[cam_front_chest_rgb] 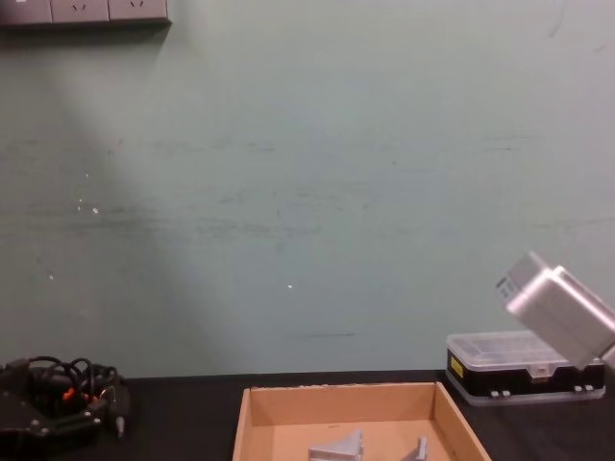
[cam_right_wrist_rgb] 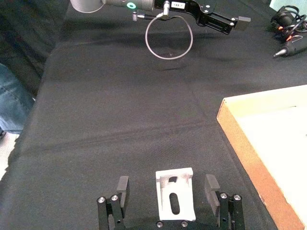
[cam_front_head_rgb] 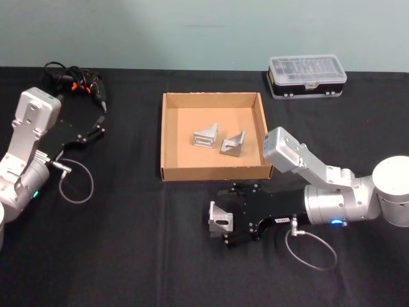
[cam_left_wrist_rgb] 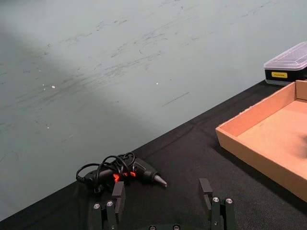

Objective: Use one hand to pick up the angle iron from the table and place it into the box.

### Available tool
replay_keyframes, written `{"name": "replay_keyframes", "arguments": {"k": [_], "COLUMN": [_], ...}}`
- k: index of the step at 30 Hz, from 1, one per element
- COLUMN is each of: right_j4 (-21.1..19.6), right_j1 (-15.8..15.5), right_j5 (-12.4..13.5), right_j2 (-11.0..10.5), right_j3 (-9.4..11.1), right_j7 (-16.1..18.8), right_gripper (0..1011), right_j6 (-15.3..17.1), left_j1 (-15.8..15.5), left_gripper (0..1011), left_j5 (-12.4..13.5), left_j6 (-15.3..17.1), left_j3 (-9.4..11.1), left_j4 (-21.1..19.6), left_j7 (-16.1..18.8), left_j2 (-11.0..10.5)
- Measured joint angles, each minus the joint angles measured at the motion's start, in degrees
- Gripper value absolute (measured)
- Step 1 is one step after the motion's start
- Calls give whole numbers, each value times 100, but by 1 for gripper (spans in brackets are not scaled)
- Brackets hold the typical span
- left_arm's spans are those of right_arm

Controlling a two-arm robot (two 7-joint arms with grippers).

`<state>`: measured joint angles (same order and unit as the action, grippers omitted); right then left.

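Note:
A silver angle iron (cam_front_head_rgb: 219, 219) lies on the black table (cam_front_head_rgb: 128, 256) in front of the box (cam_front_head_rgb: 167, 137). My right gripper (cam_front_head_rgb: 223, 217) is open around it. In the right wrist view the angle iron (cam_right_wrist_rgb: 175, 199) sits between the two fingers (cam_right_wrist_rgb: 123, 188) with a gap on each side. The tan cardboard box holds two more angle irons (cam_front_head_rgb: 206, 135) (cam_front_head_rgb: 232, 144), also seen from the chest as angle irons (cam_front_chest_rgb: 336, 448) in the box (cam_front_chest_rgb: 336, 399). My left gripper (cam_front_head_rgb: 102, 118) is parked at the far left, open and empty, shown as the left gripper (cam_left_wrist_rgb: 162, 194).
A black case with a clear lid (cam_front_head_rgb: 307, 75) stands at the back right. A drill with a coiled cable (cam_front_head_rgb: 77, 82) lies at the back left, just beyond the left gripper. Cable loops hang from both wrists (cam_front_head_rgb: 311, 246).

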<state>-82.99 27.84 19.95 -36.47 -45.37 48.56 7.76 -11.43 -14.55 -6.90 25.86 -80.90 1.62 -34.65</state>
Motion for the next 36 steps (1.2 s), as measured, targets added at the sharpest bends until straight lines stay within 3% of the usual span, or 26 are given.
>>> {"name": "replay_keyframes", "arguments": {"k": [12,24,31,36], "right_j4": [277,355,377,393], "right_j1": [112,138,141,142], "right_j5": [-106,-111,-126,-133], "right_j2": [262,329,334,350], "right_j3": [-65,-105,-98,-86], "right_j7": [9,65,33,11], "right_gripper": [1003,995,863,697], "right_j6": [-98,-52,-8,-3], "left_j1": [0,0,0,0], "left_gripper": [1000,1000,1000,1000], "left_j5": [0,0,0,0], "left_j6": [0,0,0,0], "left_j3": [0,0,0,0], "left_j4": [0,0,0,0], "left_j7": [0,0,0,0], "left_j2": [0,0,0,0]}}
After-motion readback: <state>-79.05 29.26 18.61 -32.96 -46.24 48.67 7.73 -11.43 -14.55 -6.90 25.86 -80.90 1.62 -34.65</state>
